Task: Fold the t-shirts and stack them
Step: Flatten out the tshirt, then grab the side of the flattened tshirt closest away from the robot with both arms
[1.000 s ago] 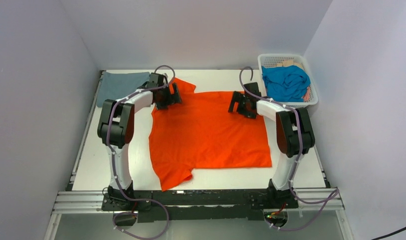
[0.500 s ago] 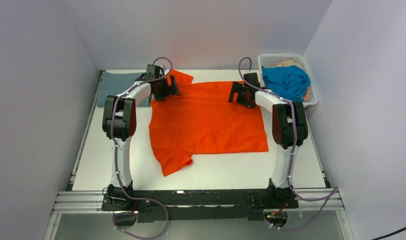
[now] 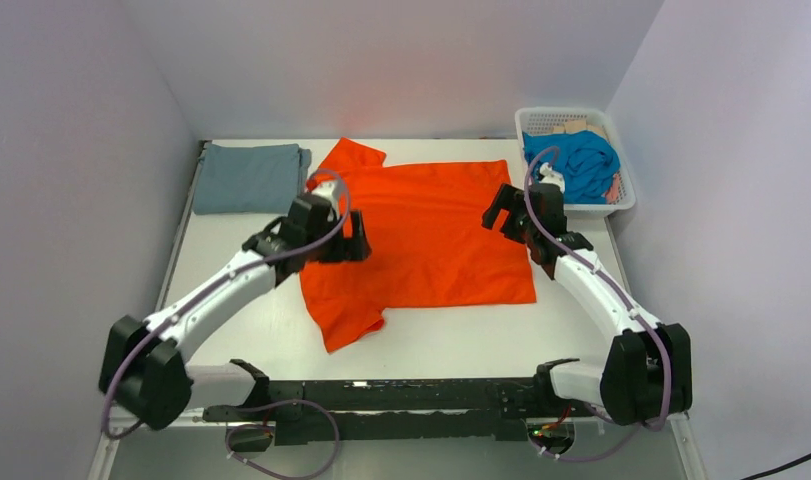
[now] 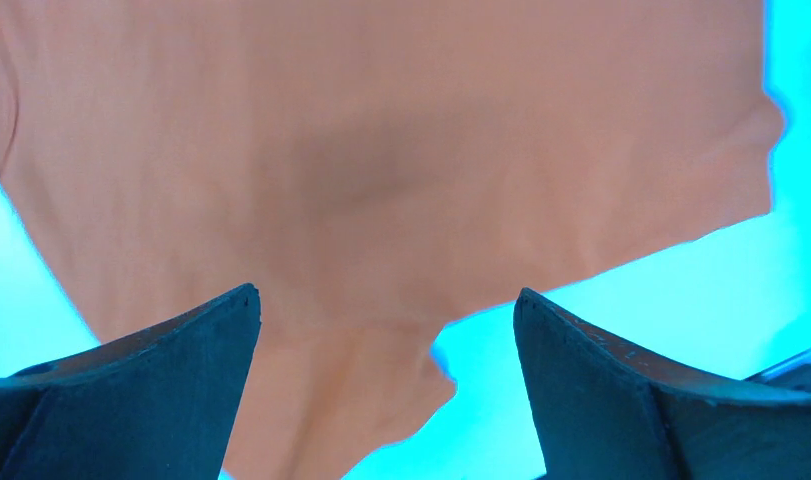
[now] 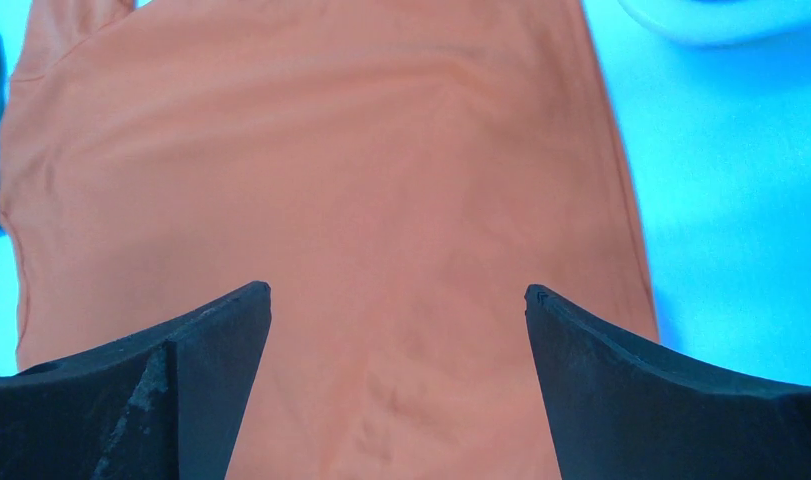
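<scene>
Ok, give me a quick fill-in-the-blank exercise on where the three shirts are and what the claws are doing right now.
1. The spread-out shirt is coloured ____.
2. The grey-blue shirt at the far left is already ____.
3. The turquoise shirt lies bunched in the white ____.
4. The left claw and right claw both stand ____.
Missing words: orange; folded; basket; open.

Robot lab test cell: bare white walls (image 3: 401, 60) box in a worktable (image 3: 461, 342)
</scene>
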Controlling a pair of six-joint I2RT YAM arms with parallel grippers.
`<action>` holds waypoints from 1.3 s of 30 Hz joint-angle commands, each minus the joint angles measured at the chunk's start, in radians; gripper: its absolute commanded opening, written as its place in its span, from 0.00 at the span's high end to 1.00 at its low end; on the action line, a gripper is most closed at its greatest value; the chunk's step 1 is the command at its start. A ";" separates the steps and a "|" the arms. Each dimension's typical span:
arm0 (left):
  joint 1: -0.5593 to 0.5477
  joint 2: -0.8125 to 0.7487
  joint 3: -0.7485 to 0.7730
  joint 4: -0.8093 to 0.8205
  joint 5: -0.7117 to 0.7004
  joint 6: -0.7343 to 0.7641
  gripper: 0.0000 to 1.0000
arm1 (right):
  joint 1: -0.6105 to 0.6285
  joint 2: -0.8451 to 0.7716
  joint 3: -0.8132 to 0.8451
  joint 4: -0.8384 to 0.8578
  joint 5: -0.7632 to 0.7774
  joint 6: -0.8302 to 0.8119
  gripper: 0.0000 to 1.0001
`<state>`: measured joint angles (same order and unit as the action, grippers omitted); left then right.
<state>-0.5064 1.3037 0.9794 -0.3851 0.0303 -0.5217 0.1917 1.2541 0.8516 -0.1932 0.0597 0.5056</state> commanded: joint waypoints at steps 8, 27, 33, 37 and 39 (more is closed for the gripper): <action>-0.362 -0.356 -0.349 -0.453 -0.231 -0.407 0.10 | -0.015 -0.034 -0.065 0.002 0.068 0.019 0.00; -0.453 -0.169 -0.450 -0.185 -0.312 -0.438 0.47 | -0.022 -0.050 -0.083 -0.053 0.138 0.016 0.00; -0.434 -0.070 -0.452 -0.171 -0.287 -0.429 0.56 | -0.028 -0.075 -0.083 -0.110 0.186 0.053 0.00; -0.430 -0.034 -0.465 -0.164 -0.298 -0.428 0.69 | -0.037 -0.126 -0.103 -0.170 0.218 0.102 0.00; -0.429 -0.014 -0.454 -0.184 -0.310 -0.430 0.91 | -0.047 -0.159 -0.122 -0.216 0.235 0.124 0.00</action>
<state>-0.9401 1.2198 0.5579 -0.5770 -0.2867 -0.9409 0.1616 1.1687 0.7597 -0.3210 0.2325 0.5682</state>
